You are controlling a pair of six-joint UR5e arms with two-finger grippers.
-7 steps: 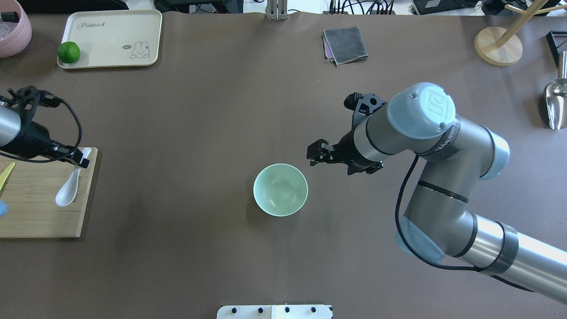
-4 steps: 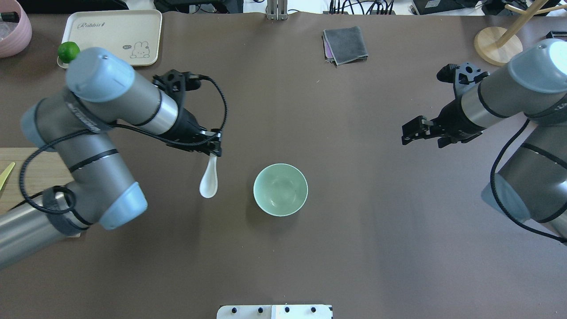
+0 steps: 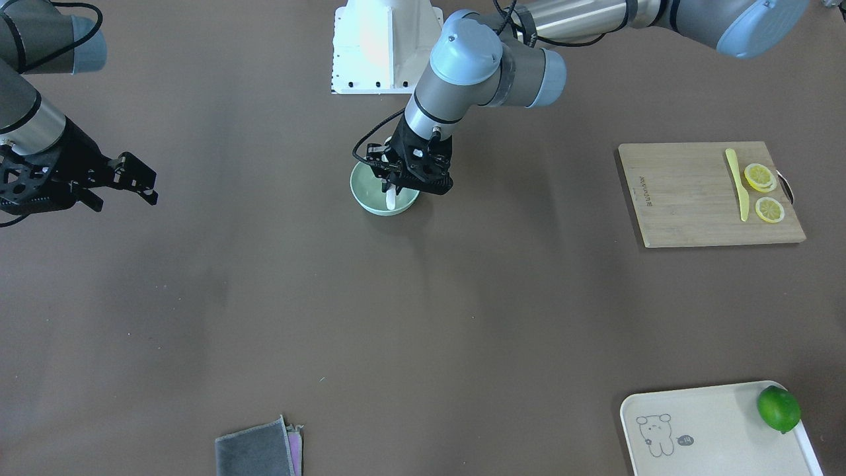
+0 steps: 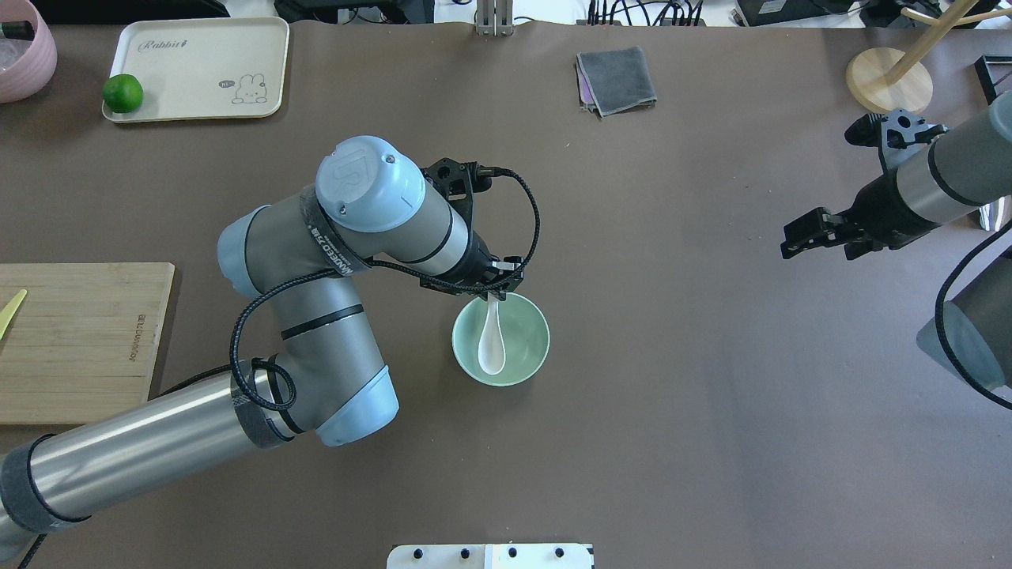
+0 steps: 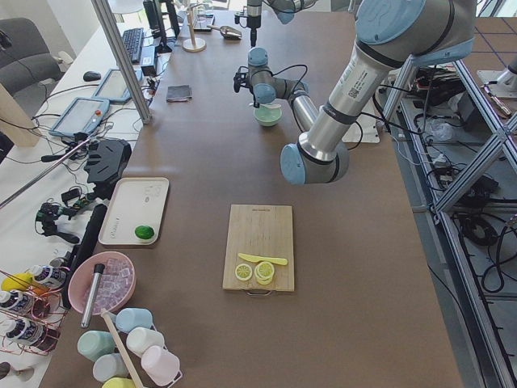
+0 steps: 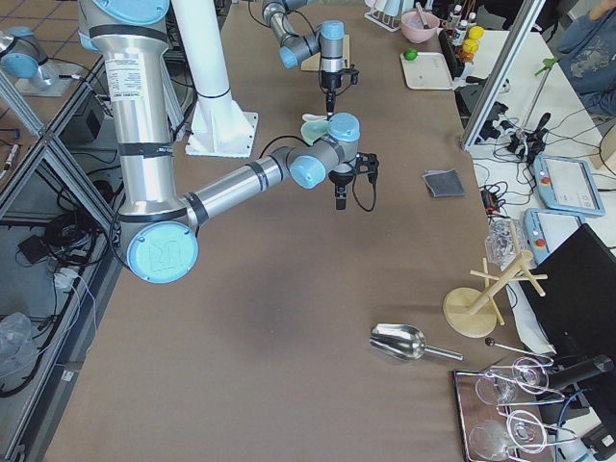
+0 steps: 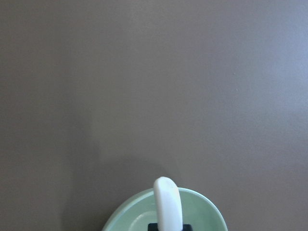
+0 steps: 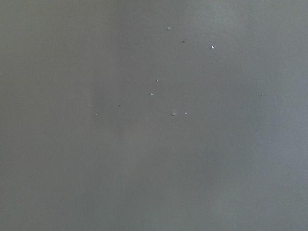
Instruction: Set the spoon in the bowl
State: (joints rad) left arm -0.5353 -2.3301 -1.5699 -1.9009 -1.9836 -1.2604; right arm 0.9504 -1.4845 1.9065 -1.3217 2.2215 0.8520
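The pale mint-green bowl (image 4: 527, 341) stands at mid-table; it also shows in the front view (image 3: 365, 192) and at the bottom of the left wrist view (image 7: 202, 214). The white spoon (image 4: 491, 344) hangs with its scoop inside the bowl and its handle up. My left gripper (image 4: 495, 295) is shut on the handle, just over the bowl's far rim. The spoon also shows in the front view (image 3: 390, 199) and in the left wrist view (image 7: 166, 202). My right gripper (image 4: 797, 237) looks open and empty, far right of the bowl.
A wooden cutting board (image 4: 79, 340) with a yellow knife (image 4: 11, 311) lies at the left edge. A tray (image 4: 198, 67) with a lime (image 4: 122, 92) and a pink bowl (image 4: 24, 47) are at the back left. A grey cloth (image 4: 617, 79), a wooden stand (image 4: 889, 79) and a metal scoop (image 4: 992, 186) are further right.
My left gripper took the spoon off the cutting board and carried it right, from beside the bowl into it. My right arm drew back to the right, away from the bowl.
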